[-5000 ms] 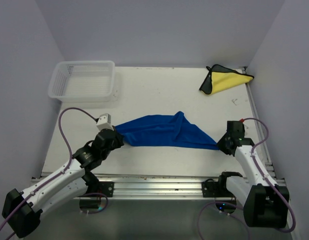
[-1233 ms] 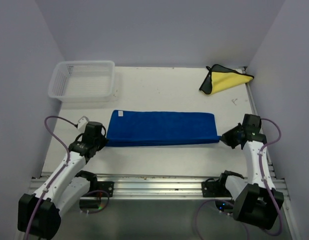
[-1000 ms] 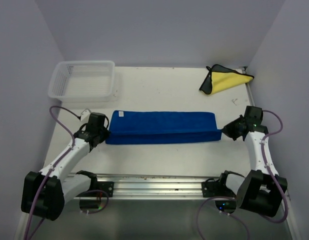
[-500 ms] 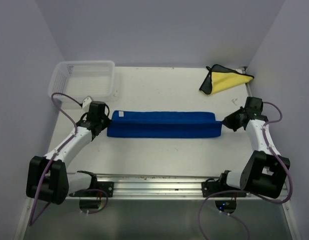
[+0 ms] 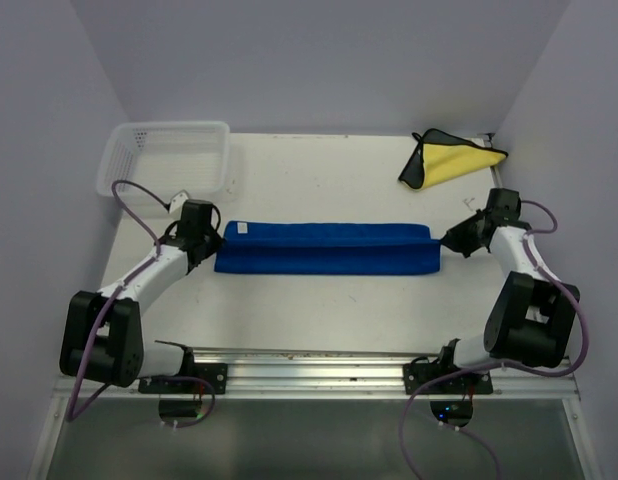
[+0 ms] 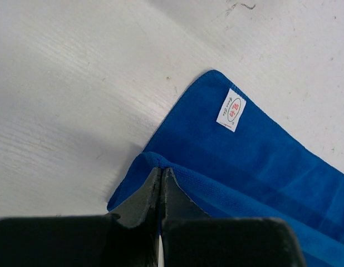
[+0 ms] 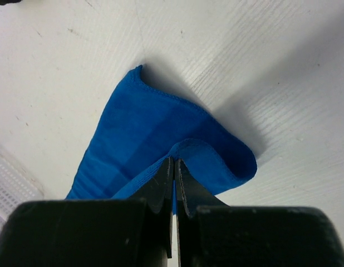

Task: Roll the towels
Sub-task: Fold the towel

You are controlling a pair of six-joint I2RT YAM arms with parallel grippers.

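Blue towel (image 5: 324,248) lies mid-table as a long folded strip, white label (image 6: 231,109) up at its far left corner. Left gripper (image 6: 161,183) has its jaws pressed together on the folded upper layer at the strip's left end, and right gripper (image 7: 175,172) pinches the fold at the right end the same way, a sliver of blue showing between the fingers. Yellow towel (image 5: 451,160) sits bunched in the far right corner, well apart from the white basket (image 5: 167,160) at far left.
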